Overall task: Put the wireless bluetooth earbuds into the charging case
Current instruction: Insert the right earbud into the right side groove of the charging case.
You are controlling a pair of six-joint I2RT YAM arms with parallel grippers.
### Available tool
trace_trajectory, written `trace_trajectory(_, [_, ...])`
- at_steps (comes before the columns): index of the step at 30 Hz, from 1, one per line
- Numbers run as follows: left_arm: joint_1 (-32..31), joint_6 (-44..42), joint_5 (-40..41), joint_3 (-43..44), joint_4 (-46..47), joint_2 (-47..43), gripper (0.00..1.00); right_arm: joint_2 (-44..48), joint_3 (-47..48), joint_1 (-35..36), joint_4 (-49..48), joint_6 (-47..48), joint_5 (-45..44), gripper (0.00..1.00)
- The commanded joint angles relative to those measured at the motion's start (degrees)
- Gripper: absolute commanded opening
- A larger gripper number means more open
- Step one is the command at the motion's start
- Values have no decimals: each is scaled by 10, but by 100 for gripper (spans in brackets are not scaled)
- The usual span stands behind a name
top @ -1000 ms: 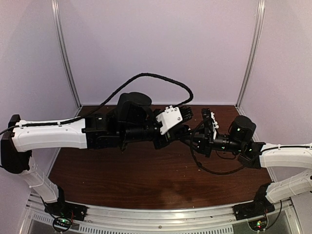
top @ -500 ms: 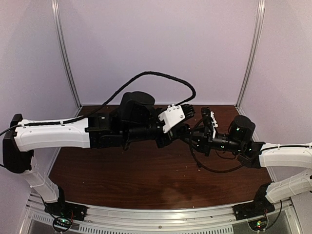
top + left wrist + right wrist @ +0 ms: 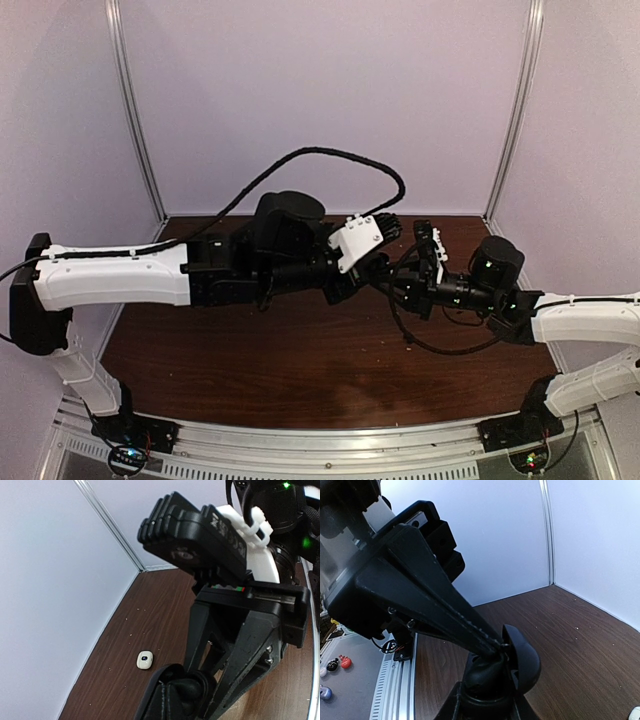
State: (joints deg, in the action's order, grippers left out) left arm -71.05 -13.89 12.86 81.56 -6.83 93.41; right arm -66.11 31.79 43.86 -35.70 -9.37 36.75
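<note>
My right gripper [image 3: 393, 286] is shut on a black charging case [image 3: 522, 662] with its lid open, held well above the table. In the right wrist view the gripper [image 3: 485, 702] clamps the case's base from below. My left gripper [image 3: 377, 267] meets it from the left. Its long black fingers [image 3: 445, 610] lie together, with their tips down inside the case's open mouth. In the left wrist view the case [image 3: 175, 672] curves round my left gripper [image 3: 167, 700]. What sits between the tips is hidden. No earbud shows clearly.
A small white rounded thing with a dark spot [image 3: 144, 660] lies on the brown table [image 3: 150, 615] near the left wall; I cannot tell if it is a case. Another white bit [image 3: 635, 712] shows at the frame edge. An aluminium rail [image 3: 395, 680] runs along the near edge.
My left arm has pushed a little to the right, bringing its gripper closer in on the right gripper and the case. The right arm has barely shifted.
</note>
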Motion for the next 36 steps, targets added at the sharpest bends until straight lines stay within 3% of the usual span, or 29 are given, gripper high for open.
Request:
trace_trajectory(1, [-7, 19, 33, 7, -1, 8, 0, 0, 20, -1, -35, -5, -19, 0])
trace_trajectory(8, [-7, 31, 41, 11, -4, 10, 0, -3, 23, 0, -31, -4, -27, 0])
trace_trajectory(18, [-7, -2, -79, -18, -4, -6, 0, 3, 22, -2, -37, 2, -37, 0])
trace_trajectory(36, [-6, -34, -155, -32, -61, -22, 0, 25, 8, -14, -60, 33, 6, 0])
